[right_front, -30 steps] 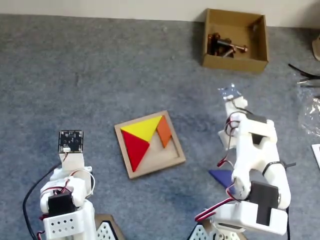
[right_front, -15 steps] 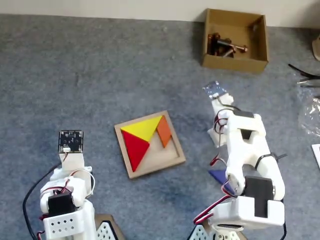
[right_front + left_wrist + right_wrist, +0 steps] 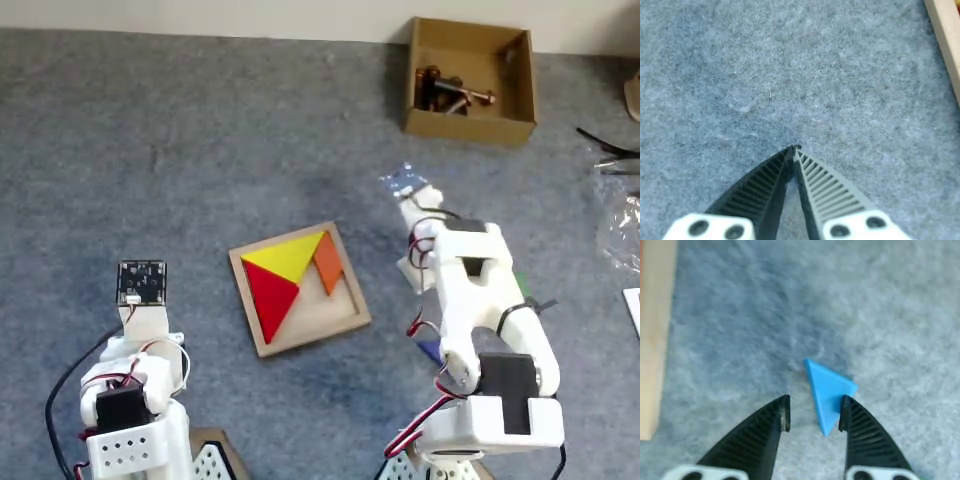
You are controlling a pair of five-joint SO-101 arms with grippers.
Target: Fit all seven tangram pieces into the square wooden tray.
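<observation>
The square wooden tray (image 3: 345,318) lies mid-table, holding a yellow triangle (image 3: 285,257), a red triangle (image 3: 270,293) and an orange piece (image 3: 328,262). The right arm (image 3: 470,290) stretches over the carpet just right of the tray. Its gripper (image 3: 813,417) is open low over the carpet, with a small light-blue triangle (image 3: 829,387) between the fingers, touching one of them. The tray's edge (image 3: 655,340) lies off to one side. A dark-blue piece (image 3: 430,350) peeks out under that arm. The left arm (image 3: 135,370) sits at the near left, and its gripper (image 3: 792,148) is shut over bare carpet.
An open cardboard box (image 3: 520,95) with metal parts stands at the back right. Clear plastic (image 3: 620,230) and black tools (image 3: 605,150) lie at the right edge. A corner of the tray (image 3: 945,40) shows in the left wrist view.
The right arm has swung left toward the tray. The left arm has stayed still.
</observation>
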